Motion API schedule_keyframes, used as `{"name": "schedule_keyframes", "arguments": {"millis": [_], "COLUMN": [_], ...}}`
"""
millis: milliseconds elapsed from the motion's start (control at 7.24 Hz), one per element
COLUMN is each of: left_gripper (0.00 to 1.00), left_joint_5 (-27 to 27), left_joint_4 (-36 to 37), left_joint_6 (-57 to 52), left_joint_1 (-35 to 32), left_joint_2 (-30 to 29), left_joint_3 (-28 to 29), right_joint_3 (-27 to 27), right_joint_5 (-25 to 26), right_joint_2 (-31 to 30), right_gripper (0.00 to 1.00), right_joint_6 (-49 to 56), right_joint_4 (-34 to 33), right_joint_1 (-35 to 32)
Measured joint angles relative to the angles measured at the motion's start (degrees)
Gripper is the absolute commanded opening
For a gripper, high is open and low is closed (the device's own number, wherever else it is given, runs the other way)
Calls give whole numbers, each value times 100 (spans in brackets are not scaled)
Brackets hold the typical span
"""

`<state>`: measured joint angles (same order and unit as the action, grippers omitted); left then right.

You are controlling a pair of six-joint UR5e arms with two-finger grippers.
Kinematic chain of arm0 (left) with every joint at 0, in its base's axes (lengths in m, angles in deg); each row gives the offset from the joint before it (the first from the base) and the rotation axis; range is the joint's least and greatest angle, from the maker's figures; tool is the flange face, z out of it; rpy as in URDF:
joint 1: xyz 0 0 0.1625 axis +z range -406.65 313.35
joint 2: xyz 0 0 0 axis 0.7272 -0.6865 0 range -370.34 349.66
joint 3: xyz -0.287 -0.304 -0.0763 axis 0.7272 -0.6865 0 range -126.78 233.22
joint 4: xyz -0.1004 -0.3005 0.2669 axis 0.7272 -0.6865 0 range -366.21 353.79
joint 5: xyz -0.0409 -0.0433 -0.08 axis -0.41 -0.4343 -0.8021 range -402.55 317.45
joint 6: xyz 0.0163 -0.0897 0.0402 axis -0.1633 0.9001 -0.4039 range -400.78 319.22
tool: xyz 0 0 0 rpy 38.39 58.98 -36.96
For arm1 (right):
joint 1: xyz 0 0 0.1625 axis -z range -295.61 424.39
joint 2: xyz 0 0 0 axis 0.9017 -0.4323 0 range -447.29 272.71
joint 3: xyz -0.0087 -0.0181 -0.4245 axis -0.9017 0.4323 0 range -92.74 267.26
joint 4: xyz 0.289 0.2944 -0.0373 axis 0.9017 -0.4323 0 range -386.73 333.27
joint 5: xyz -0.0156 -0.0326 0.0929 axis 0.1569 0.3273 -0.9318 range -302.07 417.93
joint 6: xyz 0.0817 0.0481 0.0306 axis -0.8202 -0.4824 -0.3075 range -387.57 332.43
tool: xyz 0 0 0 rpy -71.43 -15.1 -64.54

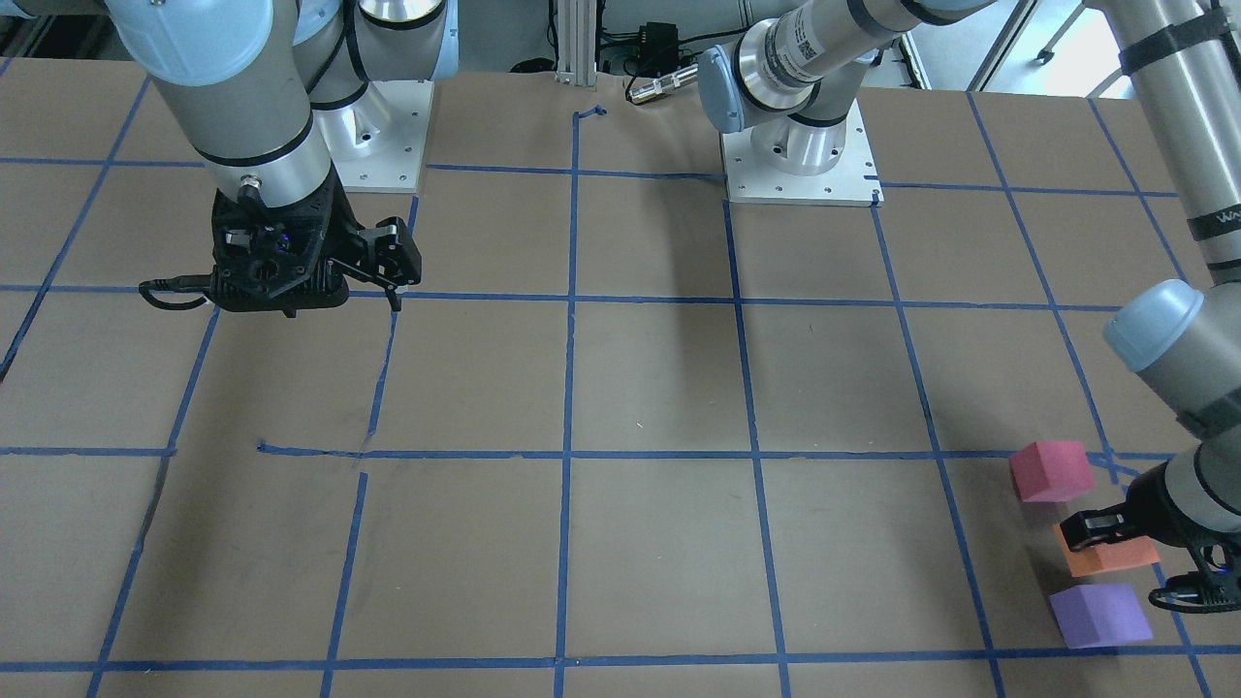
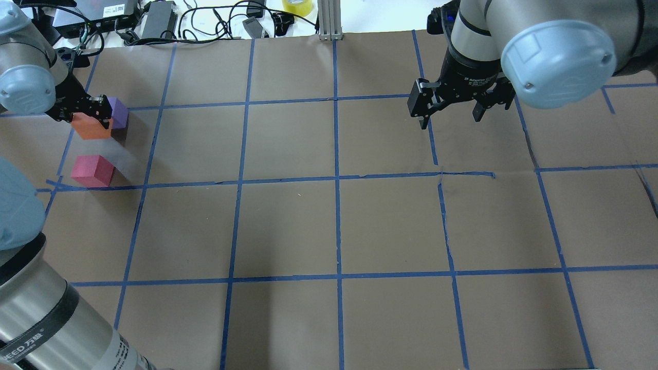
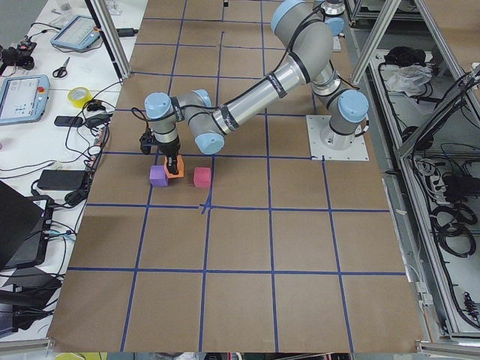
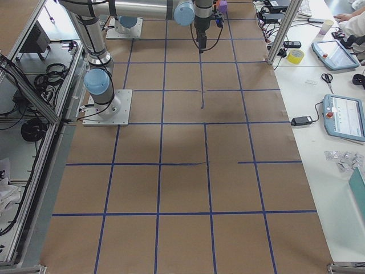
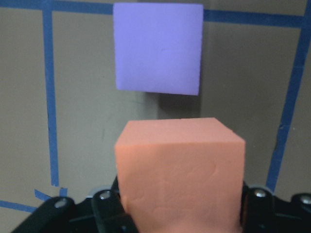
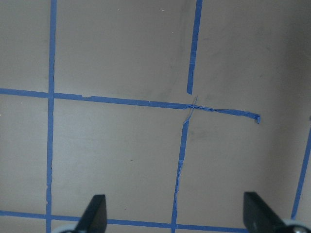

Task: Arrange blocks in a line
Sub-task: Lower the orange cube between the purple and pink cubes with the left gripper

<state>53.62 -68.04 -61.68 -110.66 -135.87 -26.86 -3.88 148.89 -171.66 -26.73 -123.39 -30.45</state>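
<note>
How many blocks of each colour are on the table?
orange block: 1
pinkish-red block: 1
purple block: 1
Total: 3 blocks

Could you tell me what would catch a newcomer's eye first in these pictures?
At the far left of the table, three bright blocks stand out: the orange block is clamped in the left hand, between the purple block and the pinkish-red block. Across the table, the right hand hangs open above the blue tape grid, holding nothing.
</note>
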Motion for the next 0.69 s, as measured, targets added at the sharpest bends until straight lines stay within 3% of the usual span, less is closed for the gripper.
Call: {"name": "schedule_keyframes", "arguments": {"millis": [691], "left_gripper": [0], "left_joint_5": [-100], "left_joint_4": [5], "left_joint_6": [-492], "left_joint_1": [112], "left_joint_2": [-106], "left_joint_3": [-80], "right_joint_3": [0], "right_joint_5": [-14], "right_joint_2": [-10], "right_gripper": [100], "right_joint_6": [3], "right_joint_4": [-2], "right_joint_1": [0]}}
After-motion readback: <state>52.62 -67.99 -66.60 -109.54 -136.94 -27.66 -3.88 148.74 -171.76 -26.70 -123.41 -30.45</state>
